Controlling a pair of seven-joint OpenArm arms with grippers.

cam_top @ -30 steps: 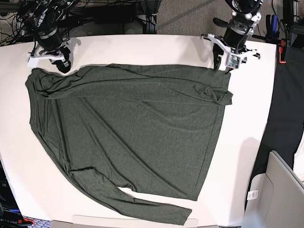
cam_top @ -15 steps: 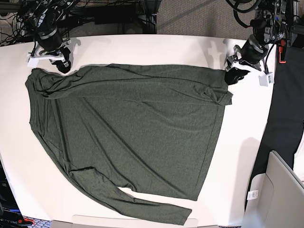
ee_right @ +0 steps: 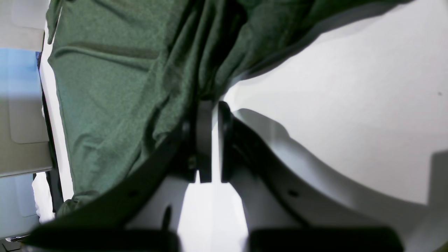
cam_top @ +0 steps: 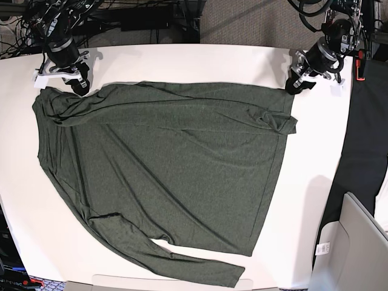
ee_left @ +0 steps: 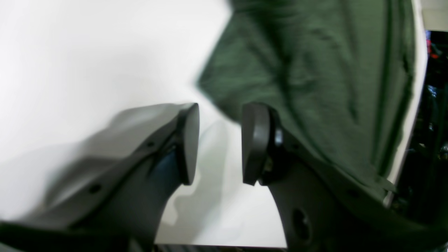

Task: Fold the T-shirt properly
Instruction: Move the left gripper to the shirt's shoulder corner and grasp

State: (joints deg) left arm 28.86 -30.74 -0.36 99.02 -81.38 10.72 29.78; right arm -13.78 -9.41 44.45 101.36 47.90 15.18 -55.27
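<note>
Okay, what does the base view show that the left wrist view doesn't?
Only the base view shows the whole shirt spread flat, its long sleeve near the front edge, and the right claw at the other corner. Only the left wrist view shows the left claw with its pads apart and nothing between them. Both show green fabric on the white table.

Bright, even light; soft shadows; left wrist view badly blurred.

T-shirt (cam_top: 163, 173) flat on white table (cam_top: 315, 182), claws at far corners.
</note>
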